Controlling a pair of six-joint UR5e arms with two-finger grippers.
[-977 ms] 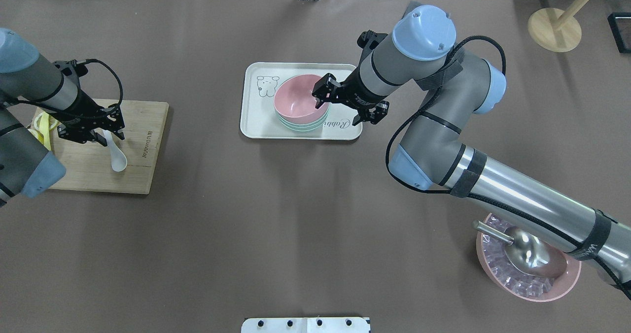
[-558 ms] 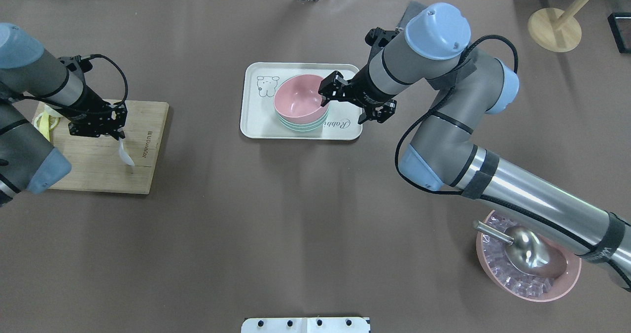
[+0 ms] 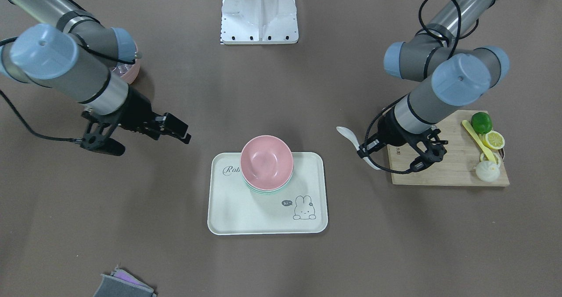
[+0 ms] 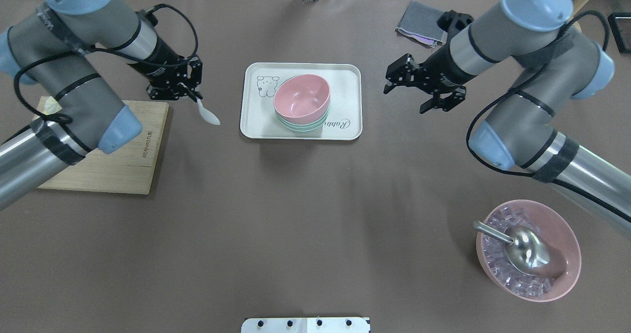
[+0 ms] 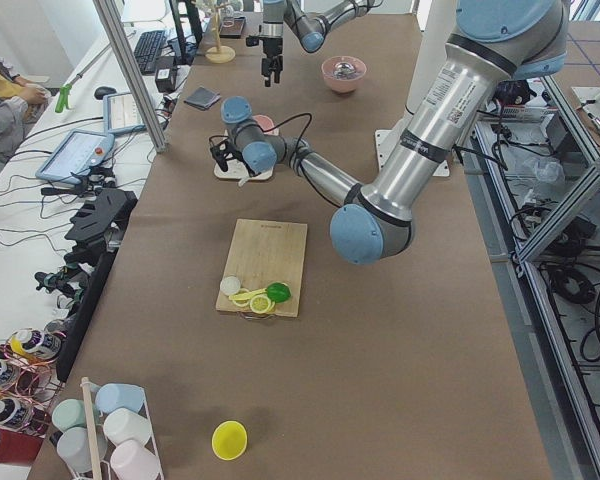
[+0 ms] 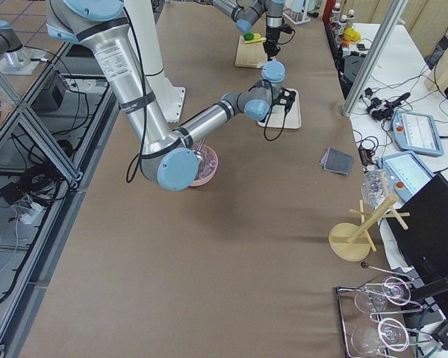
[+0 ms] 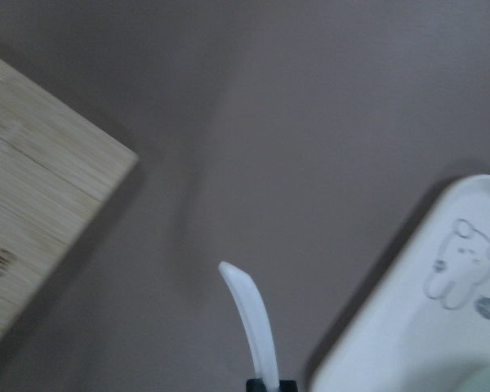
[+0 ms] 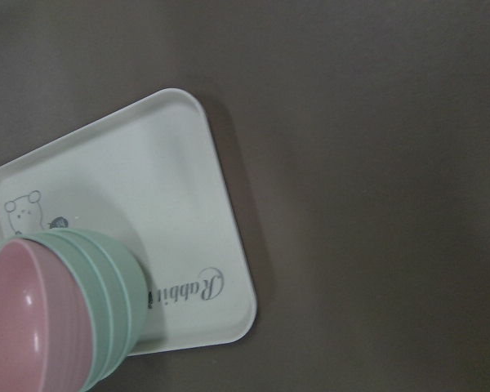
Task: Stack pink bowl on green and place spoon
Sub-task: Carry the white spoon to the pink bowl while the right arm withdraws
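One step done: pink bowl sits on green bowl, tray mid far edge. L gripper clamps spoon btwn board & tray; R gripper spread, empty. To do: spoon into bowl.

long brown-covered table under even light. aluminium frame posts beside it, tiled floor, side bench full of cables.

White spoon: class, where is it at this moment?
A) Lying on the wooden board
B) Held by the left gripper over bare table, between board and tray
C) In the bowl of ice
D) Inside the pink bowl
B: the left gripper holds the spoon by its handle over bare table, between the board and the tray.
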